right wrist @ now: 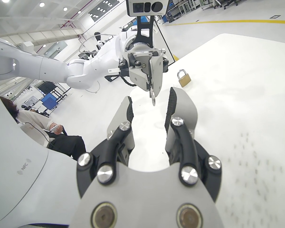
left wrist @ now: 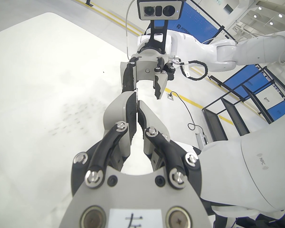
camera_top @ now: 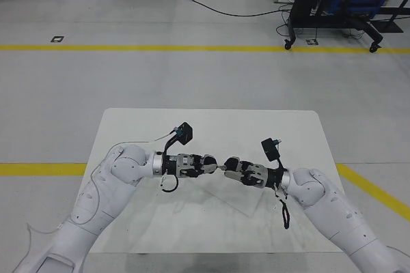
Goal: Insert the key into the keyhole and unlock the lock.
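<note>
- My left gripper (left wrist: pixel 136 103) is clenching the key (right wrist: pixel 153 98), leaving one end poking out at mid-frame in the right wrist view.
- My right gripper (right wrist: pixel 150 98) is hanging released, its jaws spreading either side of that free end without touching it. I am judging this a hand-over to get a grip better suited for inserting.
- The padlock (right wrist: pixel 184 78) is resting on the table (right wrist: pixel 239 72), right of centre and just past the left gripper, with nothing bracing it.
- The left gripper is sitting between my right gripper and the padlock, likely blocking a straight reach.
</note>
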`<action>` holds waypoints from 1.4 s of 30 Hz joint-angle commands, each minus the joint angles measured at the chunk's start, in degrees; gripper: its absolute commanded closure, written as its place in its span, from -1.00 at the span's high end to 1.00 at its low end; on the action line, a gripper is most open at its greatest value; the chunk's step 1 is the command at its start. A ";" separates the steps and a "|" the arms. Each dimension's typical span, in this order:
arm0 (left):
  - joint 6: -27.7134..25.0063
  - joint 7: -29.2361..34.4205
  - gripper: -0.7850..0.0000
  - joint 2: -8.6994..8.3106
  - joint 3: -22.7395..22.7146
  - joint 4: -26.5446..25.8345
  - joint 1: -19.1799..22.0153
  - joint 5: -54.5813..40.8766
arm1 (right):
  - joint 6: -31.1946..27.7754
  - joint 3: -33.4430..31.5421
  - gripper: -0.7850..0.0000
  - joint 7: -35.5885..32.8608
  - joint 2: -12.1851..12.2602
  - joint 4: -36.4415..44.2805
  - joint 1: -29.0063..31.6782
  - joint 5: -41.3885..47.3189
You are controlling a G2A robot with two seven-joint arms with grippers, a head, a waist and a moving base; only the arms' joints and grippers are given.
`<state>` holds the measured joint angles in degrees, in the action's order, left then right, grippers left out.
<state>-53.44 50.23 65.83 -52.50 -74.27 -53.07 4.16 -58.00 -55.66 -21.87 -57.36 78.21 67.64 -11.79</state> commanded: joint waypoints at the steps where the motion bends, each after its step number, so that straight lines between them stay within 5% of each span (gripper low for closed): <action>1: 0.07 -0.22 -1.00 -0.02 0.25 0.03 0.13 0.28 | 0.00 0.35 -0.16 0.02 -0.09 -0.18 -0.27 0.01; 6: 0.33 -0.99 -1.00 -0.10 0.71 0.13 0.31 0.90 | 0.00 0.96 -0.29 0.20 -0.25 -0.56 -0.80 -0.26; 11: 0.48 -1.61 -1.00 -0.20 1.07 0.14 0.46 1.42 | 0.00 1.44 -1.00 0.47 -0.43 -1.58 -1.37 -0.38; 19: -0.39 -1.99 -1.00 -0.51 1.49 -0.19 0.51 2.61 | 0.00 2.33 -1.00 0.48 -0.65 -2.23 -2.01 0.76; 21: -1.09 -1.85 1.00 -0.59 1.67 -0.32 0.66 2.76 | 0.00 2.30 -1.00 0.55 -0.61 -2.14 -1.99 0.73; 29: -2.10 -4.81 1.00 -0.95 0.86 1.33 0.39 -1.55 | 0.00 -0.05 -1.00 2.34 0.09 -3.10 -1.23 0.20; 36: -2.79 -10.25 1.00 -1.82 -3.18 0.95 -0.94 0.80 | 0.00 -9.41 -1.00 6.89 2.80 -1.34 3.59 0.07; 42: 7.16 -11.67 1.00 -2.82 -6.30 -11.11 -4.47 9.49 | 0.00 -17.15 -1.00 9.44 5.02 1.72 8.85 -0.70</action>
<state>-50.17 38.14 63.24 -58.18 -81.79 -56.83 10.51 -58.00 -72.91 -12.42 -52.33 79.98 76.61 -12.51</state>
